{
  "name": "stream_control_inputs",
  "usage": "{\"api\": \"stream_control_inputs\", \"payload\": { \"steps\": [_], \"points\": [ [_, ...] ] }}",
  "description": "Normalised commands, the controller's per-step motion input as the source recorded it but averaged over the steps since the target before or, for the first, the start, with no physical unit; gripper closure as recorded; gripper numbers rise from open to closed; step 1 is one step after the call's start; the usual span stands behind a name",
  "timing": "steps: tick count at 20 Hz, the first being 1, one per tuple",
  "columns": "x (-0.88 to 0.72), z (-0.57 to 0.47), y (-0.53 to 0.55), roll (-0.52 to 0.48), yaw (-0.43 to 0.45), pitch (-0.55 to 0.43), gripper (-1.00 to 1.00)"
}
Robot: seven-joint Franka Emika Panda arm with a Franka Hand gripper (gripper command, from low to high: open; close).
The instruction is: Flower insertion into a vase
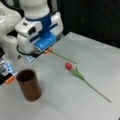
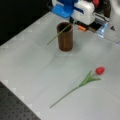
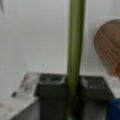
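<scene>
My gripper (image 1: 47, 50) (image 2: 73, 23) is shut on a thin green flower stem (image 1: 63, 58) (image 2: 56, 37), which sticks out from the fingers above the table. In the wrist view the stem (image 3: 75, 47) runs straight up from between the dark pads (image 3: 52, 87). The dark-brown wooden vase (image 1: 28, 85) (image 2: 65, 38) (image 3: 110, 47) stands upright beside the gripper, apart from the held stem. A second flower, a red tulip (image 1: 68, 65) (image 2: 100, 70) with green leaves and a long stem, lies flat on the table.
The light grey table (image 1: 75, 105) (image 2: 30, 75) carries everything. The robot's white base (image 1: 8, 37) and some blue and orange parts (image 1: 7, 72) stand behind the vase. A dark perforated board (image 2: 15, 110) borders the table in a front view's bottom left.
</scene>
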Motion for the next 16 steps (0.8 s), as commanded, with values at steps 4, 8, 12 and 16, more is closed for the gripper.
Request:
{"api": "stream_control_inputs", "payload": {
  "steps": [4,8,12,16],
  "points": [
    [-0.48,-0.16,-0.24,-0.066,0.085,-0.135,1.0],
    [-0.55,-0.14,-0.39,-0.102,0.167,-0.129,1.0],
    [-0.59,-0.1,-0.46,-0.113,0.195,-0.104,1.0],
    [-0.63,-0.11,-0.48,-0.12,0.175,-0.075,1.0]
  ]
}}
